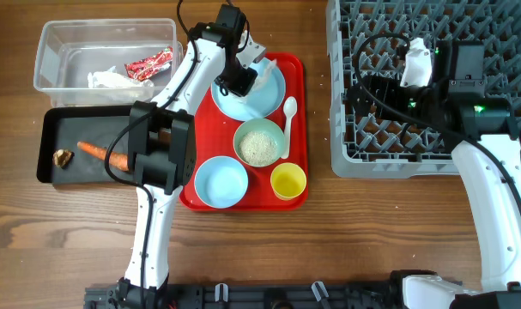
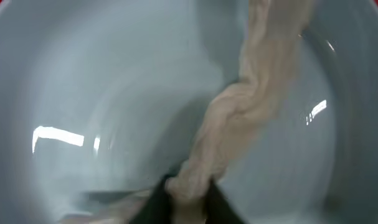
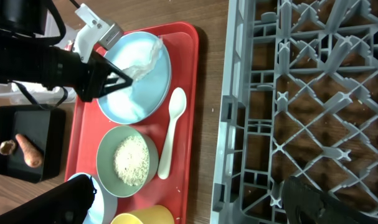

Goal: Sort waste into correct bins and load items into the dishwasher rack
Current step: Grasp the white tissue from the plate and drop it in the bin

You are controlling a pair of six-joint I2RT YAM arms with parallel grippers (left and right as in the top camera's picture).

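Left fingers [image 3: 114, 78] were clenched on the crumpled white wrapper [image 2: 238, 118], down over the light blue plate [image 1: 273, 99] at the far end of the red serving tray [image 1: 299, 129]; we saw the wrapper twisting away from the pinch, its other end on the plate; right fingers [image 3: 70, 199] were spread wide, grasping nothing, above the dishwasher rack [image 1: 500, 86], just right of that tray on the tabletop [image 1: 37, 249].

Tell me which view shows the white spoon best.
Right wrist: the white spoon lies whole and large on the red tray. Overhead shows it whole too, but small. The left wrist view does not show it.
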